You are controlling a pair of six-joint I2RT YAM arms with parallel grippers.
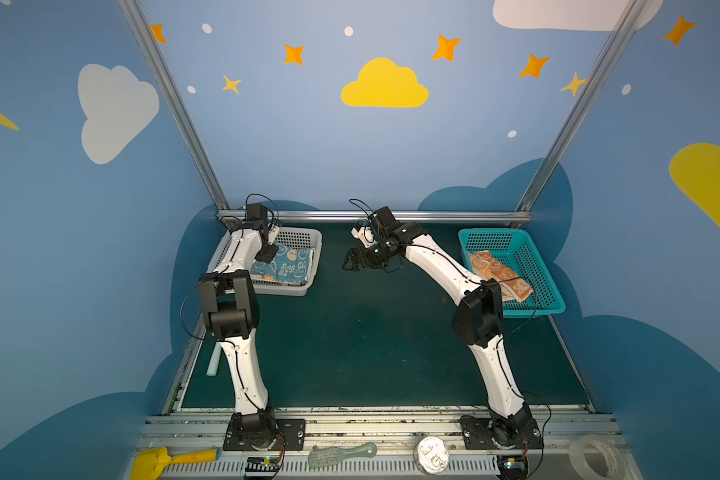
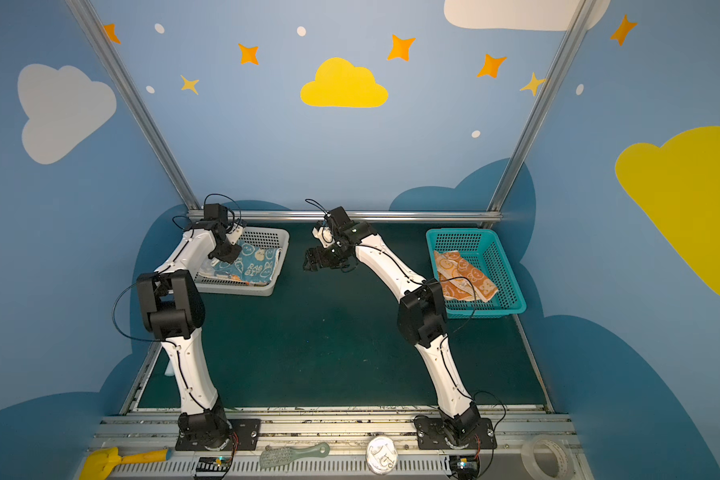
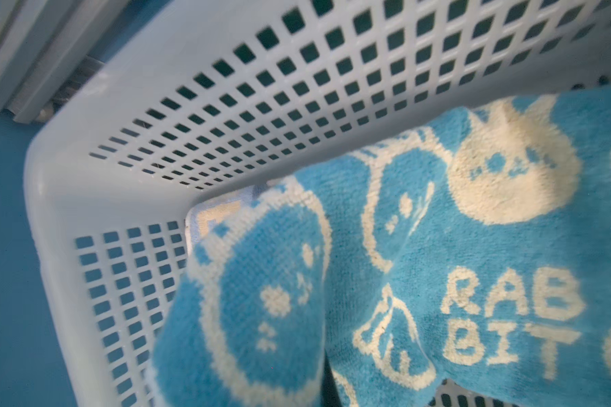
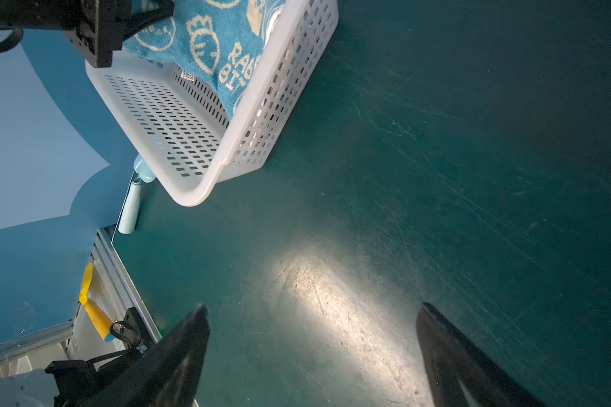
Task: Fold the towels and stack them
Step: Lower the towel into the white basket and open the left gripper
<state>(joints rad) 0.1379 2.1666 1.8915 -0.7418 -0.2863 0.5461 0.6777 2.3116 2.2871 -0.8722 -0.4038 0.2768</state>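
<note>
Where left gripper (image 1: 267,254) hangs, blue towel (image 1: 288,269) beneath

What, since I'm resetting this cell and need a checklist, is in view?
white basket: one, white, back left of the mat
blue towel: one, blue with cream rabbits and lettering, inside the white basket
teal basket: one, teal, back right
orange towel: one, orange and cream, inside the teal basket
mat: one, dark green, tabletop
pale tube: one, whitish, mat's left edge
toy shovel: one, yellow, front rail, far left
brush: one, pale green, front rail, middle
shiny disc: one, silvery, front rail, beside the brush
tape roll: one, clear, front rail, far right
left gripper: one, black, shut, over the blue towel; grip unclear
right gripper: one, black, open, above the mat's back middle
</note>
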